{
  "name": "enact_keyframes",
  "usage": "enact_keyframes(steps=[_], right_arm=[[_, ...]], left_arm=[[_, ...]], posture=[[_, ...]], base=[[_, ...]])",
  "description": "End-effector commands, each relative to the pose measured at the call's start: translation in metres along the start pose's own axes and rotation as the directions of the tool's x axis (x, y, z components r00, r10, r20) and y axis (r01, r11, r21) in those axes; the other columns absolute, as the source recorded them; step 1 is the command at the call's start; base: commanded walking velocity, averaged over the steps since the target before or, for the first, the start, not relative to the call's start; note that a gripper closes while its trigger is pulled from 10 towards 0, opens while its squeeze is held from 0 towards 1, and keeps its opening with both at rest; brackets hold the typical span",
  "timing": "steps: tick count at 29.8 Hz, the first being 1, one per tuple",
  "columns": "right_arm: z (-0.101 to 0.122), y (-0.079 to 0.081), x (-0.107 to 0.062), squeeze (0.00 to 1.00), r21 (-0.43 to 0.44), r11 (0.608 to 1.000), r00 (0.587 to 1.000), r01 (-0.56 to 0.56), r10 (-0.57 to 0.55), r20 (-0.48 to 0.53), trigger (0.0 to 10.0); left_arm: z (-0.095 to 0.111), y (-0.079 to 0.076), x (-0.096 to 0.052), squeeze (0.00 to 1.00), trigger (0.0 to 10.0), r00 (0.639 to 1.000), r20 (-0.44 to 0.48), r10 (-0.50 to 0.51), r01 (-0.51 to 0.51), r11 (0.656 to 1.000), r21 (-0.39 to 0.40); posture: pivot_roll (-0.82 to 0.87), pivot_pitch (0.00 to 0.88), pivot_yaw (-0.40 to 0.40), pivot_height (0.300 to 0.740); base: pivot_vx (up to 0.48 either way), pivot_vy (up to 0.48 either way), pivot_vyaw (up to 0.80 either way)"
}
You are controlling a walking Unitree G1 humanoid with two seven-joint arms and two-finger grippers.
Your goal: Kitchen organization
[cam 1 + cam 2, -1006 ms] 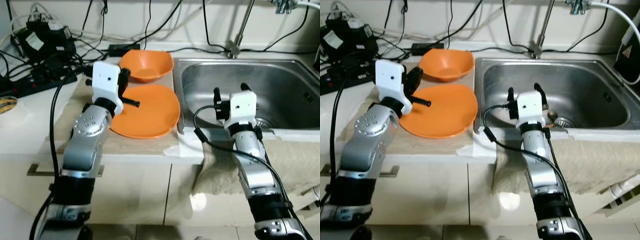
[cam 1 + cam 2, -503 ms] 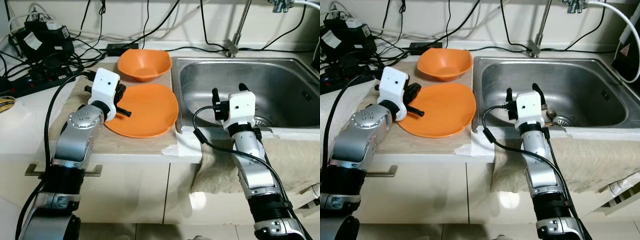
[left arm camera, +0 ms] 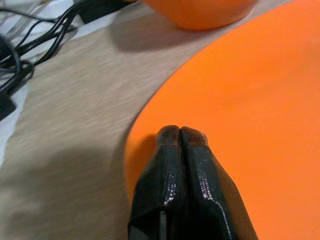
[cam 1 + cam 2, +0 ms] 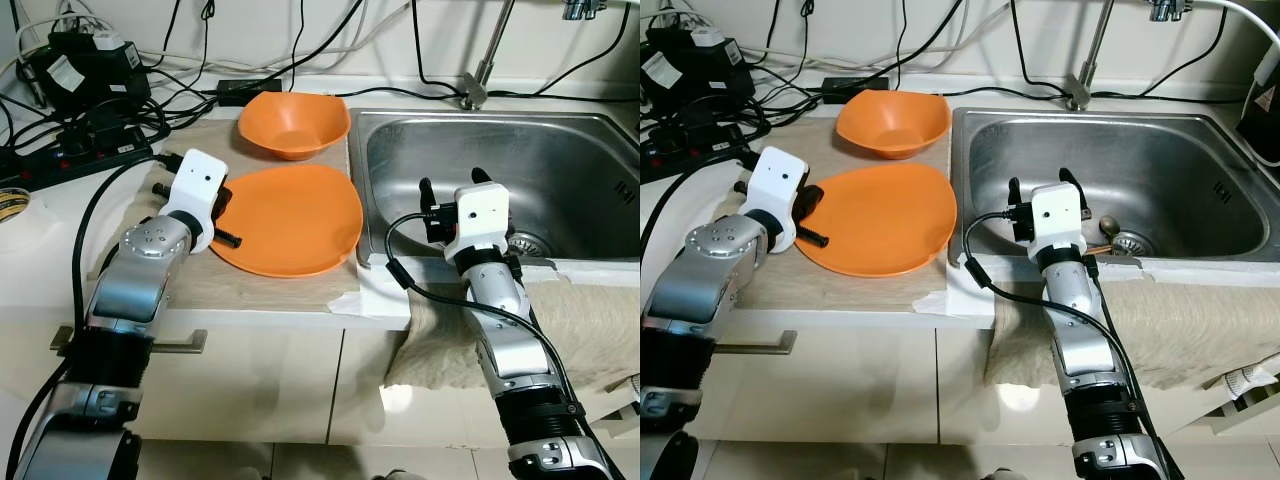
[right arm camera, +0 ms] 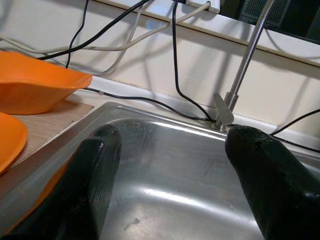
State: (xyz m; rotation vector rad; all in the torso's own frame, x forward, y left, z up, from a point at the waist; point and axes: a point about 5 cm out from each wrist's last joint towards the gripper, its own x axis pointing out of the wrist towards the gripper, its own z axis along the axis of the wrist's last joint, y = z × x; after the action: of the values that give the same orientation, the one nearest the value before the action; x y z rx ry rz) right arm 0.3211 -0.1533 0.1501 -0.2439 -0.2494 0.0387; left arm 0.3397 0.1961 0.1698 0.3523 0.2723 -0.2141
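Plate [image 4: 290,220] lies flat on the wooden mat [image 4: 250,285], at 3 o'clock from my left gripper [image 4: 222,226], whose 2 fingers are pressed together with tips over the plate's near-left rim; I can't tell if they touch it. Left arm is clearly nearer. Orange bowl [image 4: 294,124] sits at 12 o'clock from the plate, just apart. Sink [image 4: 500,180] edge borders the plate at 3 o'clock, little room there; open mat at 6 and 9. Right gripper [image 5: 175,170] is spread wide, empty, over the sink's front edge. Cables [image 4: 90,110] crowd 10 o'clock.
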Motion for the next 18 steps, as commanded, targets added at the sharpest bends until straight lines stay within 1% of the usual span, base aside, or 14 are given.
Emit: enact_keyframes(steps=[1, 7, 10, 11, 13, 14, 15, 16, 17, 18], right_arm=[[0.000, -0.003, 0.002, 0.00, 0.006, 1.000, 1.000, -0.006, 0.006, -0.010, 10.0], [-0.001, -0.001, 0.002, 0.00, 0.015, 1.000, 1.000, -0.021, 0.022, -0.021, 10.0], [-0.002, 0.000, 0.003, 0.00, 0.044, 0.999, 0.999, -0.032, 0.034, -0.040, 10.0], [-0.002, 0.000, 0.003, 0.00, 0.044, 0.999, 0.999, -0.032, 0.034, -0.040, 10.0], [-0.006, 0.001, 0.005, 0.00, 0.136, 0.990, 0.995, -0.036, 0.048, -0.087, 10.0], [-0.006, 0.001, 0.005, 0.00, 0.136, 0.990, 0.995, -0.036, 0.048, -0.087, 10.0], [-0.007, 0.001, 0.007, 0.00, 0.191, 0.981, 0.992, -0.034, 0.056, -0.109, 10.0], [-0.006, 0.001, 0.012, 0.00, 0.266, 0.963, 0.989, -0.034, 0.071, -0.130, 10.0], [-0.006, 0.001, 0.012, 0.00, 0.266, 0.963, 0.989, -0.034, 0.071, -0.130, 10.0], [-0.004, 0.001, 0.015, 0.00, 0.313, 0.949, 0.987, -0.038, 0.084, -0.134, 10.0]], left_arm=[[0.001, 0.004, -0.005, 0.00, 10.0, 1.000, -0.001, 0.011, -0.011, 1.000, 0.003], [-0.008, 0.001, -0.007, 0.00, 10.0, 0.999, -0.035, -0.001, 0.000, 1.000, -0.007], [-0.019, -0.009, -0.009, 0.00, 10.0, 0.996, -0.084, -0.035, 0.034, 0.999, -0.019], [-0.019, -0.009, -0.009, 0.00, 10.0, 0.996, -0.084, -0.035, 0.034, 0.999, -0.019], [-0.027, -0.015, -0.011, 0.00, 10.0, 0.992, -0.115, -0.060, 0.057, 0.998, -0.033], [-0.027, -0.015, -0.011, 0.00, 10.0, 0.992, -0.115, -0.060, 0.057, 0.998, -0.033], [-0.029, -0.017, -0.011, 0.00, 10.0, 0.991, -0.120, -0.066, 0.061, 0.997, -0.043], [-0.032, -0.019, -0.012, 0.00, 10.0, 0.989, -0.126, -0.072, 0.065, 0.996, -0.055], [-0.032, -0.019, -0.012, 0.00, 10.0, 0.989, -0.126, -0.072, 0.065, 0.996, -0.055], [-0.035, -0.021, -0.012, 0.00, 10.0, 0.989, -0.130, -0.074, 0.066, 0.996, -0.064]], posture=[[0.07, 0.000, -0.016, 0.732], [0.07, 0.000, -0.020, 0.732], [0.07, 0.000, -0.024, 0.732], [0.07, 0.000, -0.024, 0.732], [0.07, 0.000, -0.027, 0.732], [0.07, 0.000, -0.027, 0.732], [0.07, 0.000, -0.029, 0.732], [0.07, 0.000, -0.031, 0.732], [0.07, 0.000, -0.031, 0.732], [0.07, 0.000, -0.031, 0.732]], base=[[0.000, 0.000, 0.00], [0.000, 0.000, 0.00], [0.000, 0.000, 0.00], [0.000, 0.000, 0.00], [0.000, 0.000, 0.00], [0.000, 0.000, 0.00], [0.000, 0.000, 0.00], [0.000, 0.000, 0.00], [0.000, 0.000, 0.00], [0.000, 0.000, 0.00]])
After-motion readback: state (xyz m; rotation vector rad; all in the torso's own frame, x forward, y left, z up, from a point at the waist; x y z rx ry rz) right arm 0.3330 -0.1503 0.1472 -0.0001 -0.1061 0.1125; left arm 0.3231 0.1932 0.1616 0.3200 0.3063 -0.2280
